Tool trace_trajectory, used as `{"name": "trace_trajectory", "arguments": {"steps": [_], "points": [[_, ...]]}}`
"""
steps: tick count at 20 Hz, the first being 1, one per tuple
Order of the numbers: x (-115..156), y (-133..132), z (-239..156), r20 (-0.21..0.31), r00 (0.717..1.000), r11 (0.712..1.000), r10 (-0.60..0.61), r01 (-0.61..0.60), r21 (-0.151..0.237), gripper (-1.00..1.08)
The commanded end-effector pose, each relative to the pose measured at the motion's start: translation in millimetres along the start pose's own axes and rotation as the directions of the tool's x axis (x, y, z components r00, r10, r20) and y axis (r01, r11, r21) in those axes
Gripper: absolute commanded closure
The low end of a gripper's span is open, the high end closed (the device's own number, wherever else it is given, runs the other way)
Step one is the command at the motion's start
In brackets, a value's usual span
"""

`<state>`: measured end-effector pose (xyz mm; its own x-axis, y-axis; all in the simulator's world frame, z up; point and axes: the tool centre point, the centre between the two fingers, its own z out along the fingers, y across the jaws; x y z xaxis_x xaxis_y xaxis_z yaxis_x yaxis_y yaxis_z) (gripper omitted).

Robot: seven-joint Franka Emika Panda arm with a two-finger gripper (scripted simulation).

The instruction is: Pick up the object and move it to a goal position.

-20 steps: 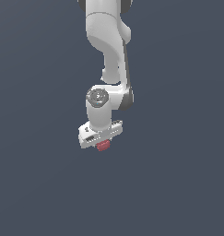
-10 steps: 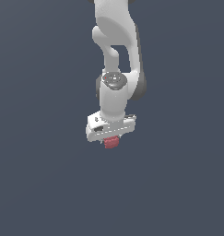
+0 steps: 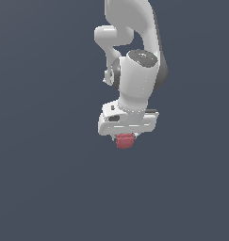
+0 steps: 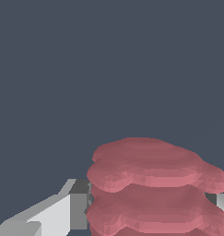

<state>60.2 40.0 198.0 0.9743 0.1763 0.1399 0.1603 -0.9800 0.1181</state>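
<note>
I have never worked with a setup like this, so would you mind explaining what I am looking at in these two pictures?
Both pictures are renders from a physics simulation, not photographs. The exterior view comes from a camera off the machine. It shows a white robot arm reaching down, ending in a gripper, a two-fingered clamp. Under the gripper sits the object, a small dull-red lumpy thing pinched between the fingers. The wrist view comes from a camera mounted on the arm's wrist, looking along the gripper. There the same object fills much of the picture, its ridged layers clear, with one grey-white finger beside it. Everything else is a plain dark blue-grey background; no table edge or other item shows. The job is to carry the object to a goal spot, which neither picture marks.
</note>
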Motion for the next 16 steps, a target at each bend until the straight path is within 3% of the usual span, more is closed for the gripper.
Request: {"name": "trace_trajectory", "arguments": {"steps": [1, 16], "points": [[8.6, -8.0, -16.9, -0.013, 0.999, 0.999, 0.038, -0.038, -0.016, 1.08], [67.1, -56.5, -122.1, -0.103, 0.96, 0.957, 0.26, -0.27, -0.104, 1.08]]}}
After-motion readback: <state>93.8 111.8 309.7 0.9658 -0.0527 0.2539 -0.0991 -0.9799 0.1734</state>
